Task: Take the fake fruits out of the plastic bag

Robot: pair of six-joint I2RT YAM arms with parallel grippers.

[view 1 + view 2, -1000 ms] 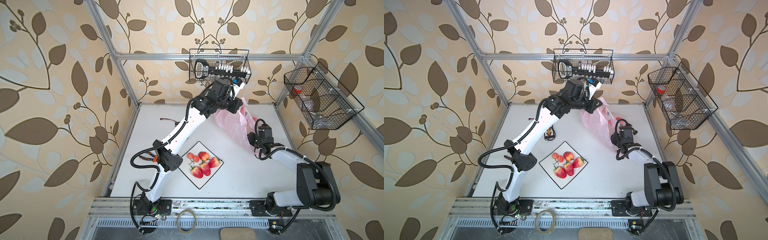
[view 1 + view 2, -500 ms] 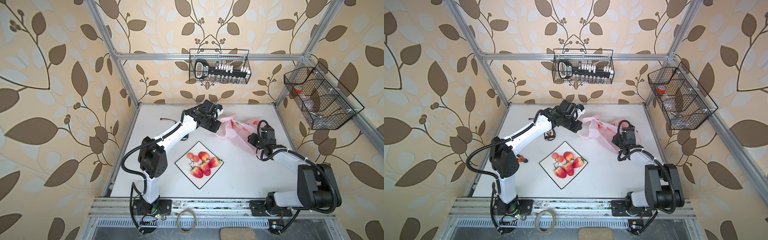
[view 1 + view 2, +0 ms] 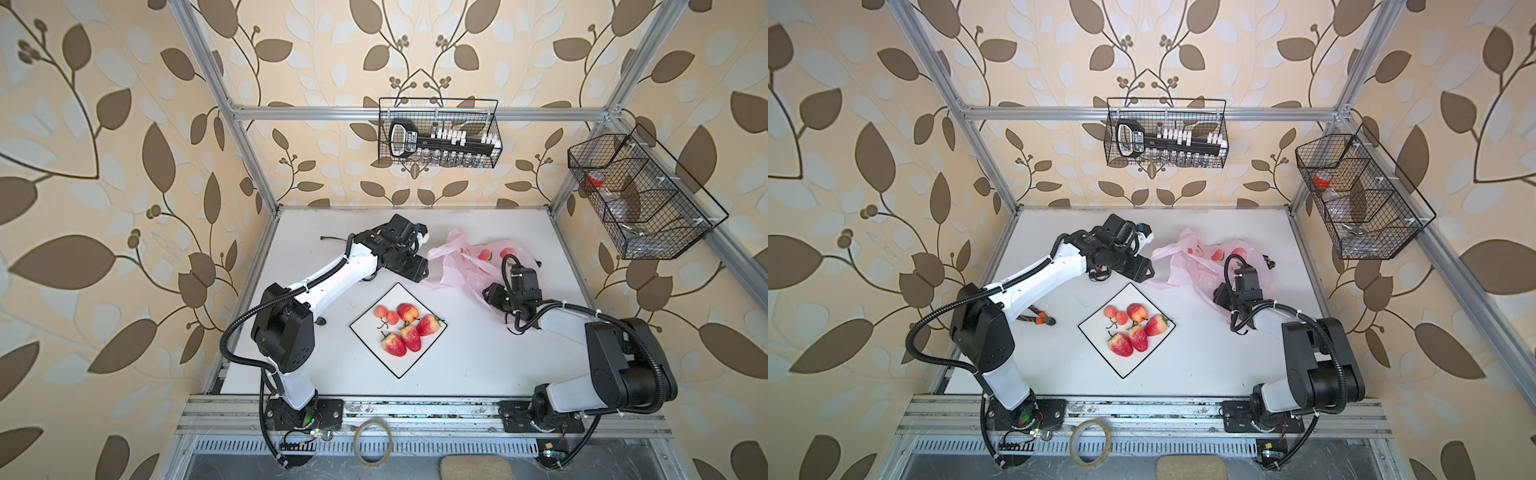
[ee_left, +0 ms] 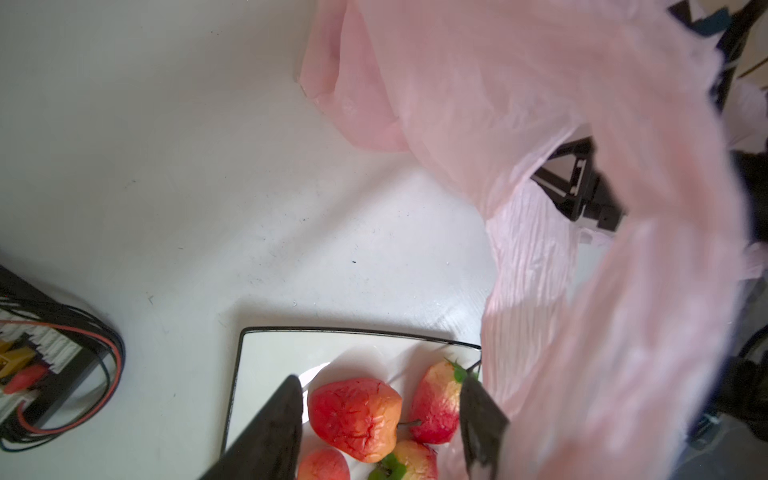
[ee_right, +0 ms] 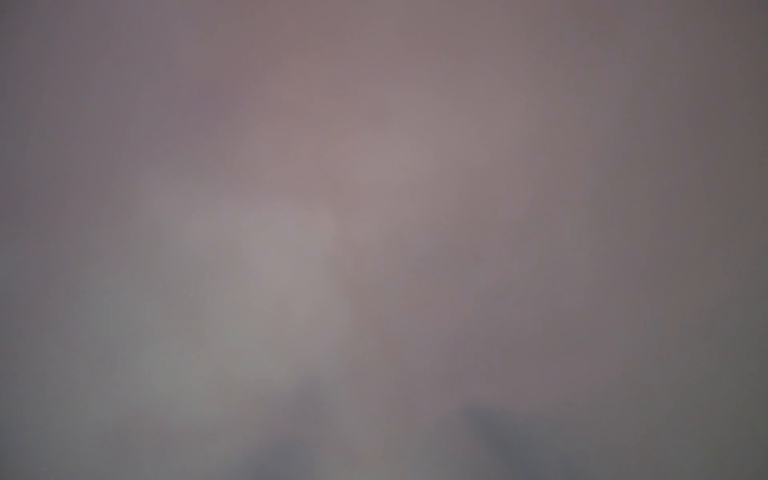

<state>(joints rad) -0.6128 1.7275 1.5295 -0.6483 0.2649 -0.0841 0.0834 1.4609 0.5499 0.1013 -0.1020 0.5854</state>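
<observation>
Far left on the desk [image 3: 1183, 365], orange-handled pliers [image 3: 1038, 318] lay by the left arm, shown clearly in a top view. Next came the left tool [image 3: 415, 270], well above the desk between the plate [image 3: 399, 295] and the plastic bag [image 3: 465, 266]. Both top views hid its jaws, but the left wrist view showed the left tool [image 4: 380, 378] with its fingers [image 4: 282, 415] well apart and nothing between them, one finger just beside the bag's pink film [image 4: 540, 104]. Six fake fruits [image 3: 411, 337] sat on the plate: two round pinkish ones and four strawberry-like ones. Right of the plate the bag lay crumpled on the desk, with red shapes showing on it; whether these were prints or fruit could not be told. Farthest right, the right tool [image 3: 494, 295] was down in the bag's folds, and its jaws were apart. The right wrist view gave mostly a grey-pink blur.
</observation>
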